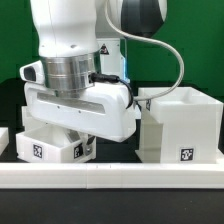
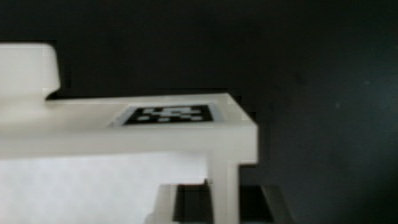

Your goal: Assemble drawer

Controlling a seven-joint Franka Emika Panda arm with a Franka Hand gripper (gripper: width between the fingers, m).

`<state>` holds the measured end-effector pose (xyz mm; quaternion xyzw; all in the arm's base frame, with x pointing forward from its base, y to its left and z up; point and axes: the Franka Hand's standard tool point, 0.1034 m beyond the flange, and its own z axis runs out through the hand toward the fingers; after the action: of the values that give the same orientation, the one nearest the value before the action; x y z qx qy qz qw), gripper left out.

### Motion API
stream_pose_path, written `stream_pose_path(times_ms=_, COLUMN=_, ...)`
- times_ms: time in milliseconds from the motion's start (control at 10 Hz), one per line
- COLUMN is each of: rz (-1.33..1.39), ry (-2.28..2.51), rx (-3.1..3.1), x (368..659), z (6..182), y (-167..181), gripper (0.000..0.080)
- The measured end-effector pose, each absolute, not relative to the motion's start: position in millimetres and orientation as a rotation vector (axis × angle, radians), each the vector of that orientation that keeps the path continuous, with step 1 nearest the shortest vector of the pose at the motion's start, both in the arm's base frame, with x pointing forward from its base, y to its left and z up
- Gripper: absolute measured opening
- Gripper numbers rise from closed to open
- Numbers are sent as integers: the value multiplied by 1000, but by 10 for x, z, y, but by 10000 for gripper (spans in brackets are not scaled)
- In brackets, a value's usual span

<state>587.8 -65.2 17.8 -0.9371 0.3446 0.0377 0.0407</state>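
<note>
A small white tray (image 1: pixel 45 147) of the drawer sits at the exterior view's left, with tags on its front. My gripper (image 1: pixel 73 140) reaches down into it from above. In the wrist view, one thin white wall of the tray (image 2: pixel 230 170) stands between my two dark fingers (image 2: pixel 192 205), which press on it from both sides, and a tag (image 2: pixel 173 113) lies on the tray's rim. The large cube-like casing (image 1: pixel 182 125) stands open-topped at the exterior view's right, close beside the tray. The second tray is not clearly in view.
A long low white rail (image 1: pixel 110 172) runs across the front of the exterior view. Another white part (image 1: pixel 3 140) shows at the far left edge. A white handle juts from the tray in the wrist view. The arm hides the table's middle.
</note>
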Motion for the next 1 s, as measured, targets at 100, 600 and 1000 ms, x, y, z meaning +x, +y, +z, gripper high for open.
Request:
stream_pose_path(times_ms=100, rz=115, ry=1055, rx=-2870, x=5879, z=178, y=-652, gripper=41)
stream_pose_path(times_ms=600, rz=142, ry=821, rx=-2922, x=5855, z=451, y=-636, gripper=41)
stream_pose_path(times_ms=1000, rz=154, ry=550, rx=-2959, x=5814, z=574, y=-733, gripper=41)
